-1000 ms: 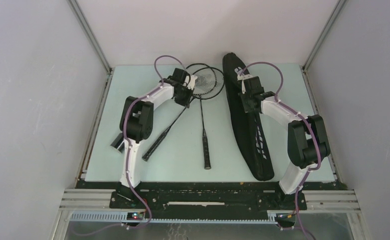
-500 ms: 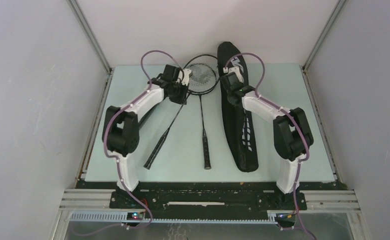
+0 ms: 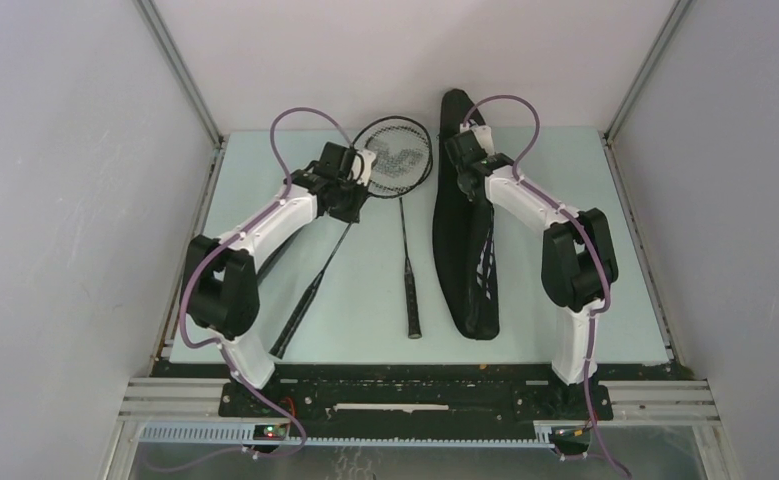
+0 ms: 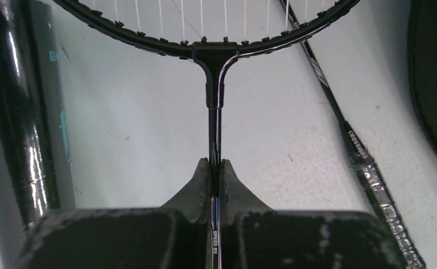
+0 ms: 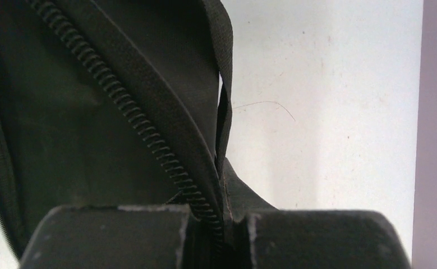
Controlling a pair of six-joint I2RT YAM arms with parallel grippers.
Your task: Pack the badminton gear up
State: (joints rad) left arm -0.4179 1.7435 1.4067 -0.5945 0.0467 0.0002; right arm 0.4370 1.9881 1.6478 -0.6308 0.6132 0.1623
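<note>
My left gripper (image 3: 351, 196) (image 4: 216, 166) is shut on the thin shaft of one black racket (image 4: 215, 84), just below its head. That racket's handle (image 3: 287, 334) points to the near left. The second racket (image 3: 408, 262) lies beside it, and it also shows in the left wrist view (image 4: 339, 126). The two heads (image 3: 395, 155) overlap at the back. My right gripper (image 3: 459, 158) (image 5: 222, 188) is shut on the zip edge (image 5: 148, 140) of the black bag (image 3: 463, 250), near its far end. The black tube (image 4: 14, 112) lies left of the held racket. No shuttlecocks show.
The pale green table (image 3: 365, 300) is fenced by metal rails on the left (image 3: 187, 250) and right (image 3: 645, 250). A white back wall (image 3: 405, 60) stands close behind the racket heads and the bag's top. The bag's edge also shows in the left wrist view (image 4: 435, 84).
Both arms have swung left. The bag has been dragged left and turned more upright. The held racket has shifted left with my left gripper.
</note>
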